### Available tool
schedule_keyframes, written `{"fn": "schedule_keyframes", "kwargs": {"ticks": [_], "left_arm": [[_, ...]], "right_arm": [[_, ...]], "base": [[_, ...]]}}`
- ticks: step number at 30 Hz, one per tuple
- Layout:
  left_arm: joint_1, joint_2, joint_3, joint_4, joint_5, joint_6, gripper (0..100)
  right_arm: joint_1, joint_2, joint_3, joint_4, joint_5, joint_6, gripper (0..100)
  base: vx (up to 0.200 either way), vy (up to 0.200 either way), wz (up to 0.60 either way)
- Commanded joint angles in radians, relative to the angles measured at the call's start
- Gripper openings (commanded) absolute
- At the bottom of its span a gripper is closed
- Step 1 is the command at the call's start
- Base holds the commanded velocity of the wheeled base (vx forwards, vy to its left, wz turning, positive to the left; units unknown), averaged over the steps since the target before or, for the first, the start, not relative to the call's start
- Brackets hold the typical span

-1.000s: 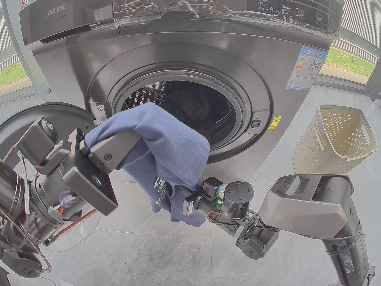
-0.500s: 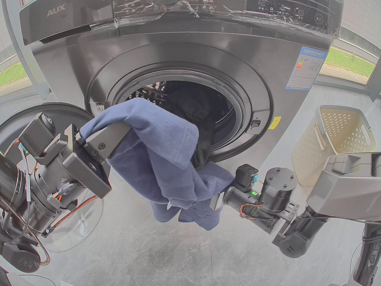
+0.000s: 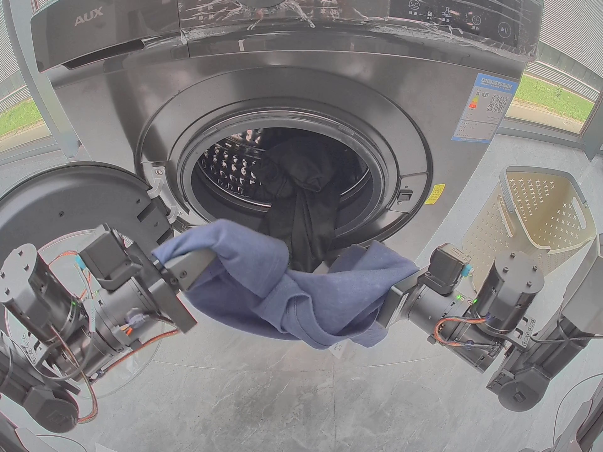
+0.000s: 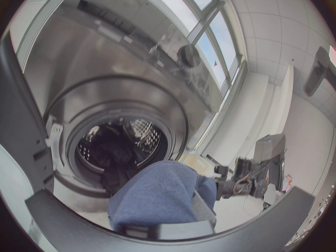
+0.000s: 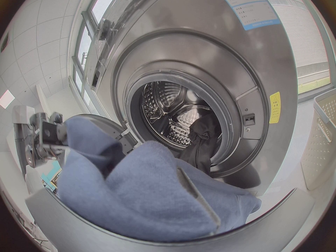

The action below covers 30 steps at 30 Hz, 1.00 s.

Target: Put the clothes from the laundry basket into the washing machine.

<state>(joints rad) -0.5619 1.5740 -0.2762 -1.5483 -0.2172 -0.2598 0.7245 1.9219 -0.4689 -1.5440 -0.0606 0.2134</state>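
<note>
By the open door (image 3: 56, 202), the left gripper (image 3: 200, 260) is pinching one end of the blue shirt (image 3: 295, 296), its fingers closed on the cloth. The shirt is hanging slung between the two arms, its long axis running side to side, just below and in front of the drum mouth (image 3: 232, 171) of the washer (image 3: 301, 83). A black garment (image 3: 301, 215) is trailing out over the lip, right behind the shirt. The right gripper (image 3: 386, 296) is clamping the other end, likewise closed. The mouth is lying ahead of and above both grippers, about equally near each, and the coming move is probably calling for the left gripper to lower, draw back and let go while the right keeps hold. The basket (image 3: 540, 221) is standing at the far right.
</note>
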Motion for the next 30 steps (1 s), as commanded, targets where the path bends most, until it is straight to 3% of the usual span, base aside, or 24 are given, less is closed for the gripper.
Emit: {"fn": "schedule_keyframes", "kwargs": {"ticks": [1,7,11,30], "left_arm": [[-0.003,0.096,0.055,-0.003,-0.002,0.008,0],[-0.058,0.136,0.135,-0.004,-0.007,0.05,0],[-0.085,0.161,0.167,-0.004,-0.014,0.053,0],[-0.085,0.205,0.184,-0.004,-0.025,0.06,0]], "right_arm": [[0.003,-0.043,0.009,-0.001,0.001,0.003,0],[0.004,-0.046,-0.027,-0.002,-0.004,0.003,0],[0.004,-0.05,-0.042,-0.002,-0.004,0.004,0],[0.001,-0.078,-0.045,-0.001,-0.004,0.004,0]], "base": [[0.0,0.0,0.0],[0.0,0.0,0.0],[0.0,0.0,0.0],[0.0,0.0,0.0]]}}
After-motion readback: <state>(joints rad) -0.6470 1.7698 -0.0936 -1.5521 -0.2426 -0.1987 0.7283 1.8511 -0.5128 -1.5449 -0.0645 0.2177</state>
